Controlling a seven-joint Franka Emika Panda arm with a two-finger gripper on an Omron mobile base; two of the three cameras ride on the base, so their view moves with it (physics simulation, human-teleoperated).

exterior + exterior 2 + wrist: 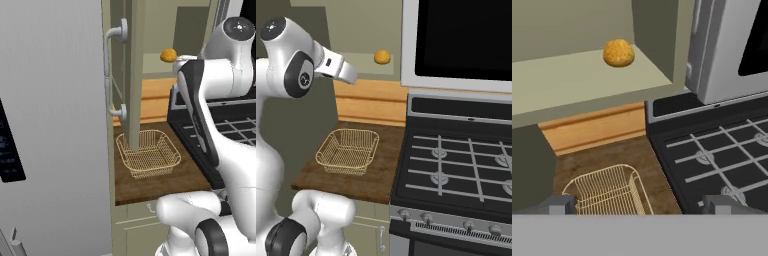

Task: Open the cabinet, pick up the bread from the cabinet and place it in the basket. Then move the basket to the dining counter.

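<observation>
Cabinet (131, 75) door swung open, edge-on in left base view; bread (618, 53) lying on bare cabinet shelf (587, 80), well above basket (348, 151). Basket sat empty on narrow brown tabletop (381, 175) beside stove (456, 170). Pincer (640, 205) hung apart from bread, tips wide, released, grasping nothing

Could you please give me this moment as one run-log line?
cabinet: open | bread: on shelf | basket: empty, on worktop | gripper: away from bread
</observation>
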